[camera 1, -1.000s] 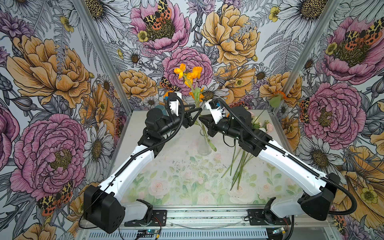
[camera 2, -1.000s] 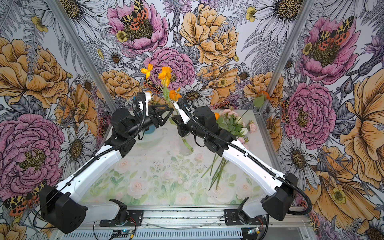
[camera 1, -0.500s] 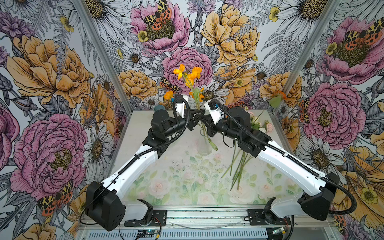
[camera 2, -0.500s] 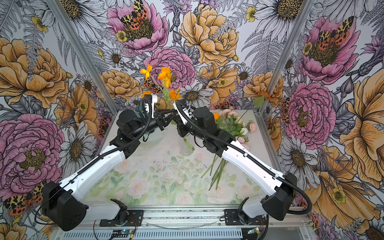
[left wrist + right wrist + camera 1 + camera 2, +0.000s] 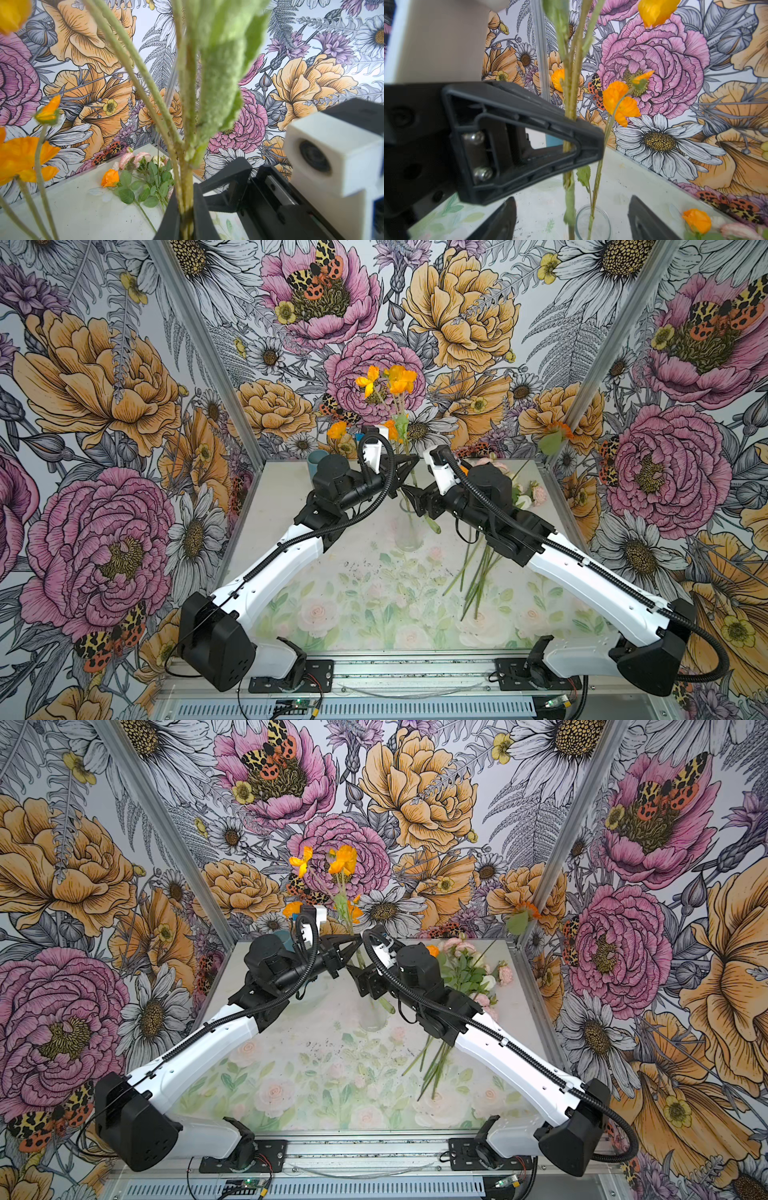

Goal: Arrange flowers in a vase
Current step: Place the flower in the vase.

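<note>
risk: stem (image 5: pixel 569 108) pinched by left end effector (image 5: pixel 187 216) could miss the vase (image 5: pixel 591 220) mouth and buckle, since right end effector (image 5: pixel 572 199) hangs spread, steadying nothing.

Tops high, front; wrists close, sharing stem (image 5: pixel 188 182).
</note>
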Controlling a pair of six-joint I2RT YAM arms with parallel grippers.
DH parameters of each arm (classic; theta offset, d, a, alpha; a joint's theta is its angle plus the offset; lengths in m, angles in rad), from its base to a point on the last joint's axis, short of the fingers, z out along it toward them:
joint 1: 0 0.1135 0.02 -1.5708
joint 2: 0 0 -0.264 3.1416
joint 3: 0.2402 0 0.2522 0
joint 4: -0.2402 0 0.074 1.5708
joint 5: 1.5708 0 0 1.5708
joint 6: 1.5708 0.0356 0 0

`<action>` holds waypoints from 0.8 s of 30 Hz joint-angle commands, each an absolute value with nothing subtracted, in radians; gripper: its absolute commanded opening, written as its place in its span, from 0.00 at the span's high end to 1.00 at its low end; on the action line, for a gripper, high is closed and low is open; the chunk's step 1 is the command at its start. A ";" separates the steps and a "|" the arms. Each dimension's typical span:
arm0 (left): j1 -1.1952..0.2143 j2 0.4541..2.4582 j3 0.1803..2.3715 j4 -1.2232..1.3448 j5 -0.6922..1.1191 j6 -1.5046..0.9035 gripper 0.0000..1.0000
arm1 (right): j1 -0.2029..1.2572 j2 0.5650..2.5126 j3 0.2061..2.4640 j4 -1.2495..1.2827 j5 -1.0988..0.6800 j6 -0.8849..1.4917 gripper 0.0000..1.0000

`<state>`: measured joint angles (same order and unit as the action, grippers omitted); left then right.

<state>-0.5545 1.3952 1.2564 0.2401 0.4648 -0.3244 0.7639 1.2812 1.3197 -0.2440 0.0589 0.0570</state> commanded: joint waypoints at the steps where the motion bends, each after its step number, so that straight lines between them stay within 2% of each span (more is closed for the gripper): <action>1: -0.568 1.435 1.329 0.231 0.417 -0.218 0.99 | 0.741 1.192 1.278 -0.268 0.119 0.116 0.05; 12: -0.683 1.528 1.557 -0.071 0.178 0.199 0.99 | 0.681 1.088 1.157 -0.328 0.068 0.205 0.02; 24: -0.700 1.486 1.500 -0.092 0.091 0.260 0.99 | 0.680 1.098 1.143 -0.327 0.045 0.230 0.02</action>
